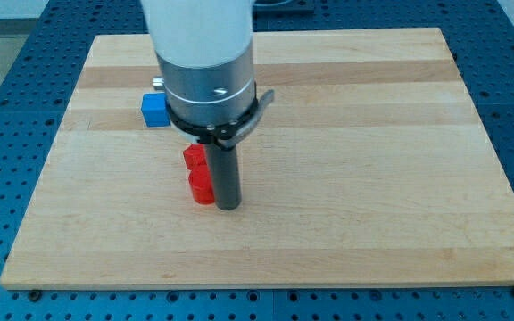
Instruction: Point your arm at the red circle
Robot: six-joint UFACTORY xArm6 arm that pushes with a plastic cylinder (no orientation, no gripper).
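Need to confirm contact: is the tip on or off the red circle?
Cannot tell: my tip sits right beside the red round block, no visible gap.

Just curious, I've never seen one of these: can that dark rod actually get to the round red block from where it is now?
Probably yes. My tip already stands right beside the red circle, on the view's right, with nothing between them. Whether they touch, I cannot tell. The blue block sits well off toward the view's top.

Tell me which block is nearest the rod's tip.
The lower red block, right beside my tip; the upper red block and blue cube sit farther off.
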